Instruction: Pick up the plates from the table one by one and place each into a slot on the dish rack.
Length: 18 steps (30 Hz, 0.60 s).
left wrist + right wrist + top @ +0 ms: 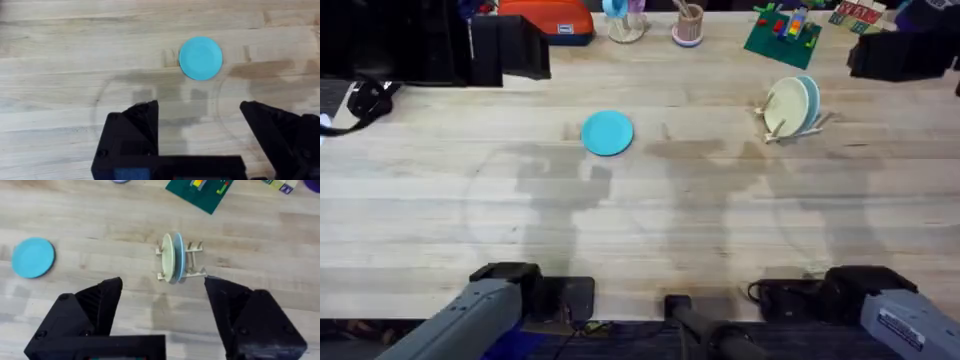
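On the table (650, 210) one turquoise plate (608, 132) lies flat, left of the middle and well apart from the dish rack (790, 112) at the far right. We see two plates already standing on edge in that rack, a cream plate (785, 105) in front and a light blue plate (809, 100) just behind it, held upright by the pegs. We judge that the turquoise one is the last to move. Our left claw (200, 120) hangs wide open and empty, lined up on that plate from the near side, so it looks ready to reach forward. Our right claw (162, 300) is also spread wide with nothing in it, pointed toward the rack, whose free slot (192, 260) sits behind the blue plate.
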Available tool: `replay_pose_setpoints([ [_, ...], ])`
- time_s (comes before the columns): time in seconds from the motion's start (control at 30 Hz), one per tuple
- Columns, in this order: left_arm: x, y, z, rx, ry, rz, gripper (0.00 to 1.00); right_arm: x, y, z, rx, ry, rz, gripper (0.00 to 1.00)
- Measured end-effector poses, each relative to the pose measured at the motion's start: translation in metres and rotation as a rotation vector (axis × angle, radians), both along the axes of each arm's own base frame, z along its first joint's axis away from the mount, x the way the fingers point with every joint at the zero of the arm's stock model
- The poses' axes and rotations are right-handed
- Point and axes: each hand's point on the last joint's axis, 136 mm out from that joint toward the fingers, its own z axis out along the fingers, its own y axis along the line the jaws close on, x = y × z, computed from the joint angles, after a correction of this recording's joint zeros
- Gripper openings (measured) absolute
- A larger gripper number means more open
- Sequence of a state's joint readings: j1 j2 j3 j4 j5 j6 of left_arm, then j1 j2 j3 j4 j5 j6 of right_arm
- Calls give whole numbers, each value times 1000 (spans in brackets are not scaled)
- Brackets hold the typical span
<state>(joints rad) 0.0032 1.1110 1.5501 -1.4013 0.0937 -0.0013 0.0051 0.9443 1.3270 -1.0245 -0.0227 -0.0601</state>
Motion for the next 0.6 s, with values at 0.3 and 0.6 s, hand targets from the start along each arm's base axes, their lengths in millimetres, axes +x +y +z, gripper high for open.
replay_pose_setpoints([
  [0.3, -2, 0, -1, 0, 11, 0, 994, 3, 0, 5, 0, -27, 0, 994],
  [0.6, -4, -4, -2, -21, 16, -6, 50, 4, 0, 6, 0, -33, 0, 995],
])
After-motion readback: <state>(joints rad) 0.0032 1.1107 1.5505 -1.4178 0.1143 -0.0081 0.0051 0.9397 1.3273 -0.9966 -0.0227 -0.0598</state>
